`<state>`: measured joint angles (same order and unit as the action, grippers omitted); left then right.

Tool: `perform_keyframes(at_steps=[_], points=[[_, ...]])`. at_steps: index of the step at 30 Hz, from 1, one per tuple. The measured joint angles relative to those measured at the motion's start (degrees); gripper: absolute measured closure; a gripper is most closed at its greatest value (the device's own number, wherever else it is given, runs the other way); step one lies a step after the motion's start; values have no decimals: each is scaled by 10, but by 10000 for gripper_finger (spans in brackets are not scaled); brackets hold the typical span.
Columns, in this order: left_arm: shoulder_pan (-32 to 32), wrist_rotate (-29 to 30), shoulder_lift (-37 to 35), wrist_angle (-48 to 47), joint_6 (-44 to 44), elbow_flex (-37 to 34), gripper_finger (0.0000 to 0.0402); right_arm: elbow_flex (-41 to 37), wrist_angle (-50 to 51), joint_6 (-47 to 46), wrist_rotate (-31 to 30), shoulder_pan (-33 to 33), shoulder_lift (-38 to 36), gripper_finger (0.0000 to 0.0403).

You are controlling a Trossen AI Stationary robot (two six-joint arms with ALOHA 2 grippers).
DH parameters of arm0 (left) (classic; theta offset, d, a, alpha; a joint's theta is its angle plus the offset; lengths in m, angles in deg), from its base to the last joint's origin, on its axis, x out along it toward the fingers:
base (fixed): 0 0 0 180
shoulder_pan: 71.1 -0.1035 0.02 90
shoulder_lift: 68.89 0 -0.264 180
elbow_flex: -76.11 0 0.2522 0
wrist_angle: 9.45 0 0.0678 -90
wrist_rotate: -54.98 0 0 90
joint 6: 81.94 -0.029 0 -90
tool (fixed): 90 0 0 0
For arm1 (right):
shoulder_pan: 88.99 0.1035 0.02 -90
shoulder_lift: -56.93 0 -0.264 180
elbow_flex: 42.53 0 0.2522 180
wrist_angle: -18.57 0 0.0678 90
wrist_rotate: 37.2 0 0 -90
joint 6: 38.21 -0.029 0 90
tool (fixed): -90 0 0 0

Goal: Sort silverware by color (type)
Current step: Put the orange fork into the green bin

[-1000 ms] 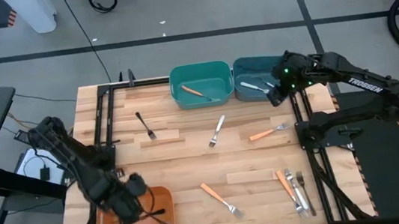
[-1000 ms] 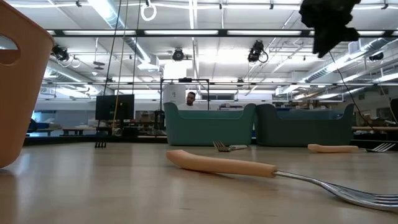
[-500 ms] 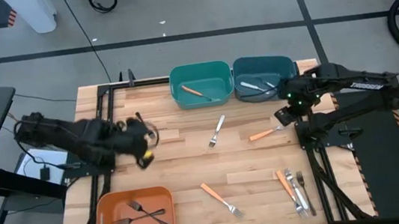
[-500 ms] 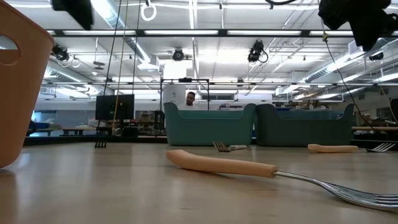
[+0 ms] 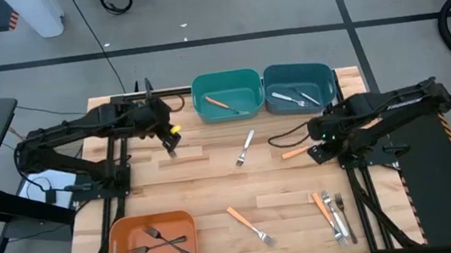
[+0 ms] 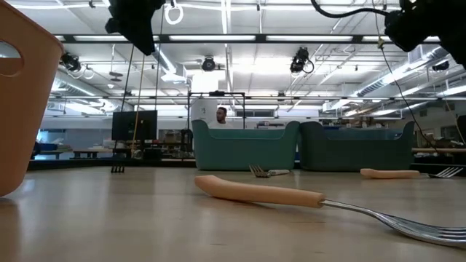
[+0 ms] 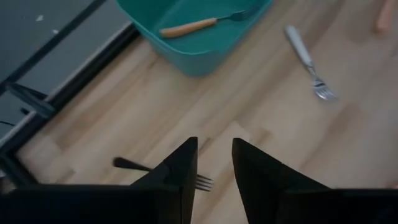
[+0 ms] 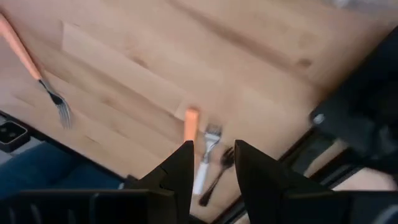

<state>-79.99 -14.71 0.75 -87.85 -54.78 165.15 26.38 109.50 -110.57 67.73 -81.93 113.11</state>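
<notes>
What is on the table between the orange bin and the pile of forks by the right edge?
One orange-handled fork lies between the orange bin and the pile of forks, seen in the high view.

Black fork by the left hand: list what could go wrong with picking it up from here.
1. The black fork lies flat on the table, partly hidden under the open left hand; the fingers may slide over it and miss.
2. It is thin, so a grip near one end could let it tilt or drop on the way to the orange bin.
</notes>
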Motion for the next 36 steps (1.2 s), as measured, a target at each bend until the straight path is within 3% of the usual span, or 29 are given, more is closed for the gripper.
perform_keyframes(at_steps=[6,16,27,36], points=[[-39,-1,0,0,-75,0,292,-25,-74,-111,-1,68,35,275],[-74,-1,0,4,-169,0,292,-27,-148,-260,1,199,156,268],[-86,-1,1,6,-180,0,292,-27,-282,-350,17,299,289,268],[-86,-2,0,6,-180,0,292,-27,-288,-396,17,331,366,270]])
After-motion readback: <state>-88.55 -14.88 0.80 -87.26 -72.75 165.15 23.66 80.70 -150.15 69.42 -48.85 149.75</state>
